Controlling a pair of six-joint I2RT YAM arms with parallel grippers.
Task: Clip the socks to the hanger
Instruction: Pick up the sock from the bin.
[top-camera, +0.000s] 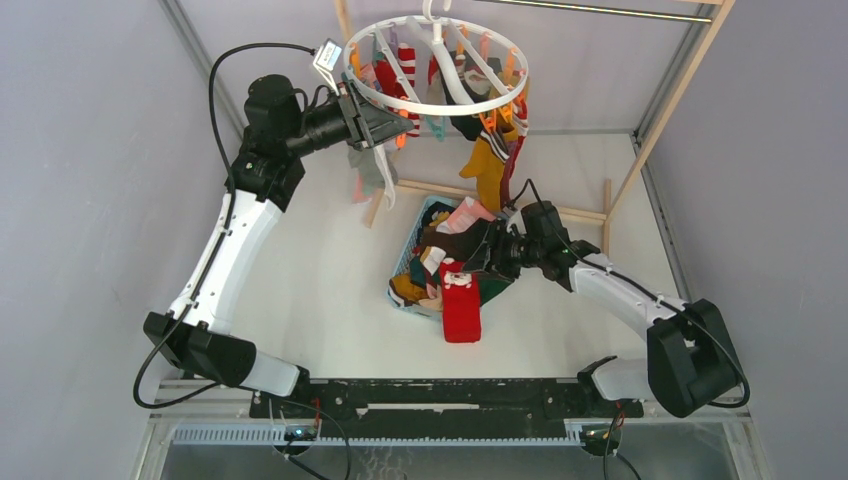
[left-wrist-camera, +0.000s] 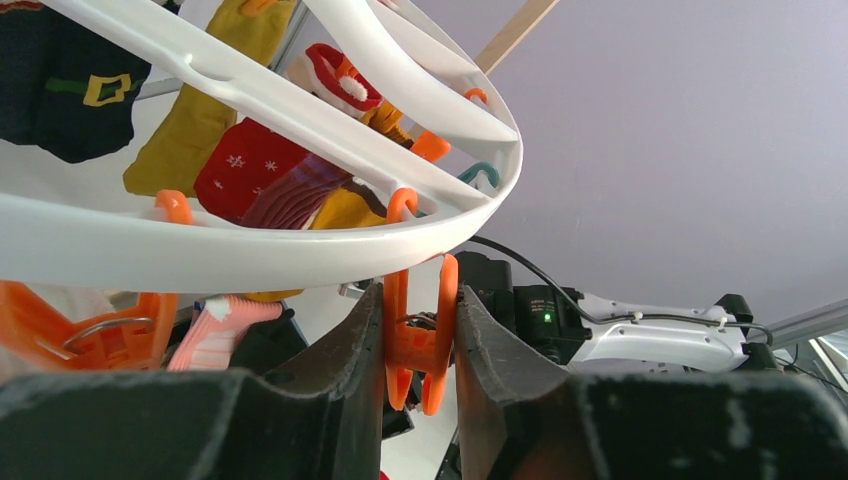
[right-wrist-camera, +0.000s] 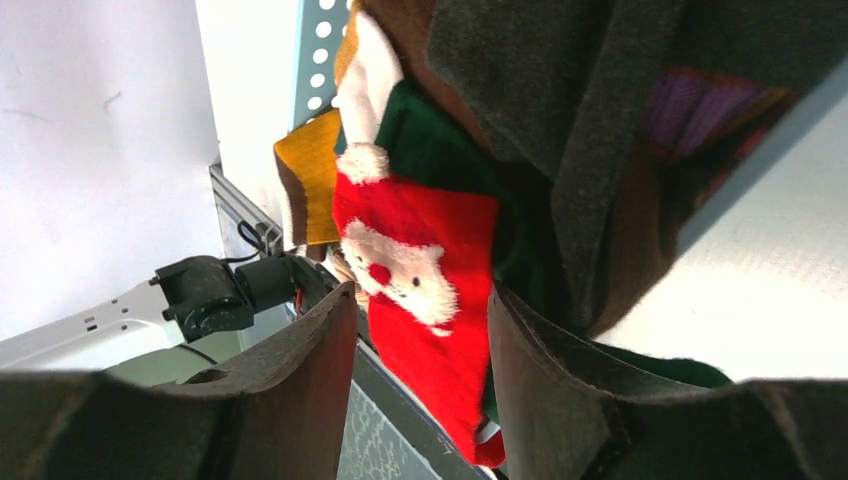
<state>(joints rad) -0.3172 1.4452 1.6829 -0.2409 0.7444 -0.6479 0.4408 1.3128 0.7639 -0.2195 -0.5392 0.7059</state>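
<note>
The white round hanger (top-camera: 437, 60) hangs at the back with several socks clipped on, among them a mustard sock (top-camera: 487, 165) and a grey sock (top-camera: 372, 170). My left gripper (top-camera: 400, 122) is raised at the ring's near left rim. In the left wrist view the left gripper (left-wrist-camera: 420, 320) is shut on an orange clip (left-wrist-camera: 425, 345) under the ring (left-wrist-camera: 250, 250). My right gripper (top-camera: 472, 255) is over the basket's sock pile. In the right wrist view the right gripper (right-wrist-camera: 420, 292) is open, and the red Santa sock (right-wrist-camera: 420, 250) lies between its jaws. The Santa sock (top-camera: 461, 305) drapes over the basket's near edge.
The light-blue slotted basket (top-camera: 408, 250) stands mid-table with several socks in it; its wall shows in the right wrist view (right-wrist-camera: 315, 40). The wooden frame (top-camera: 680, 90) with its metal rod (top-camera: 600, 10) holds the hanger. The frame's base bar (top-camera: 440, 190) lies on the table behind the basket.
</note>
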